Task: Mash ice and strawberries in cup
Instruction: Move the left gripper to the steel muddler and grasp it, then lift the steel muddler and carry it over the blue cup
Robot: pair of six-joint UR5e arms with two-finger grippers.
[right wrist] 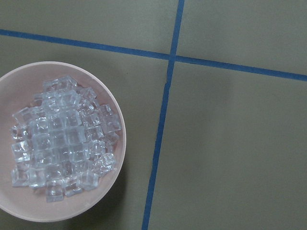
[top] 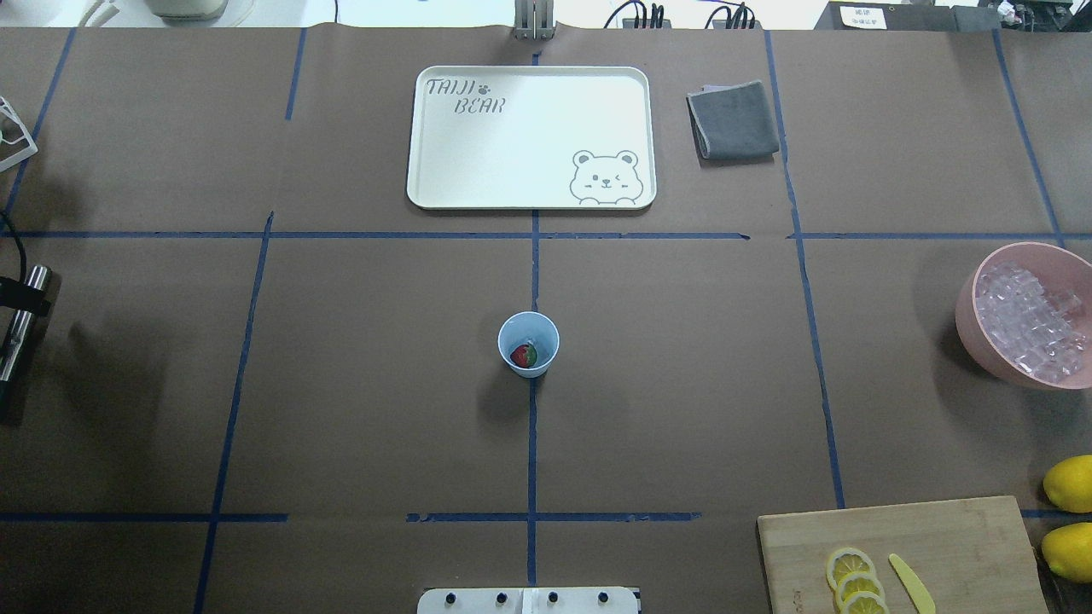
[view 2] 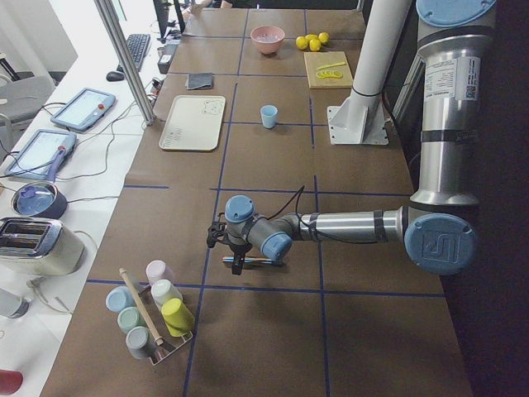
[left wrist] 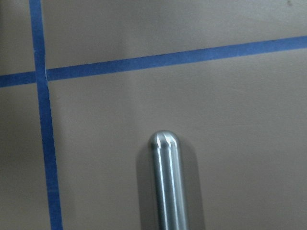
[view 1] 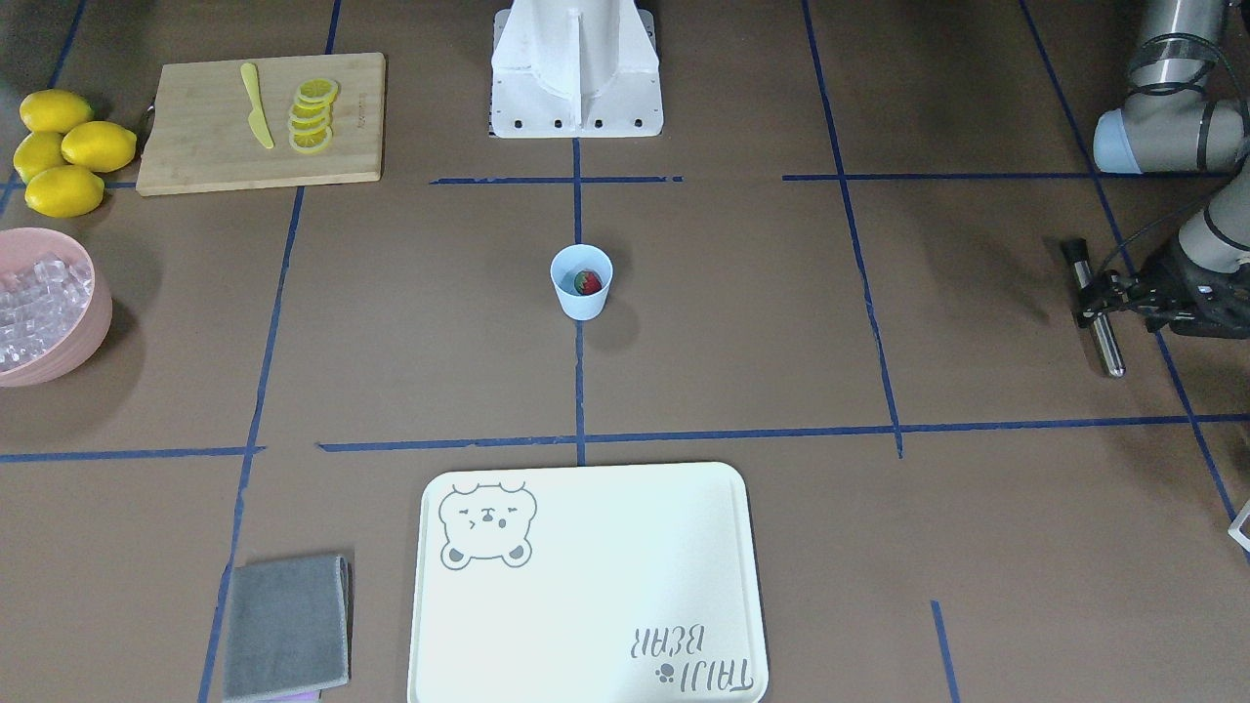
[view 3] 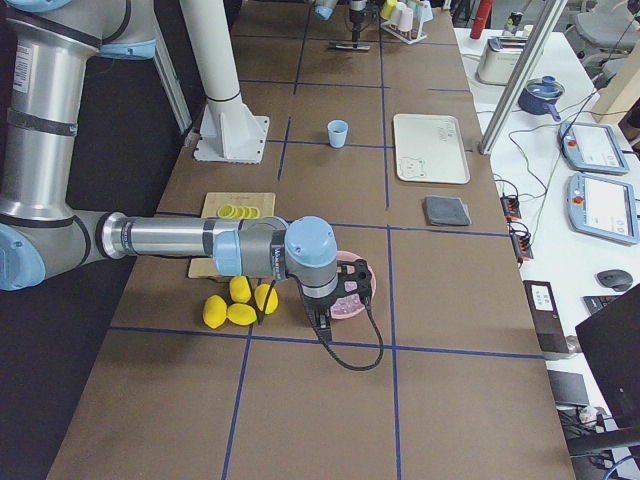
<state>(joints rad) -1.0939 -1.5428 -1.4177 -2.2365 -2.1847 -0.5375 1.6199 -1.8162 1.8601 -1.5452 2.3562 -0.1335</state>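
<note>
At the right edge of the front-facing view, poises the left jaws over a steel rod (view 1: 1102,327) near its middle, spread wide; places the light-blue cup (view 1: 582,298) well apart from those jaws, upright at mid-surface (view 1: 742,322), strawberry (view 1: 587,282) inside; sets the ice (view 1: 34,298) farther still, heaped in a pink bowl (view 1: 98,327) near the lemons (view 1: 63,146). From overhead, catches only the rod and a sliver of the left jaws at the frame's left edge. From the left side, sees the rod low under the near arm; cannot tell whether touching the surface. From the right side, poises the right jaws over the bowl, just beside the lemons; cannot tell whether spread or pressed together. Through the left wrist camera, looks along the rod to its rounded tip. Through the right wrist camera, looks down on the ice.
</note>
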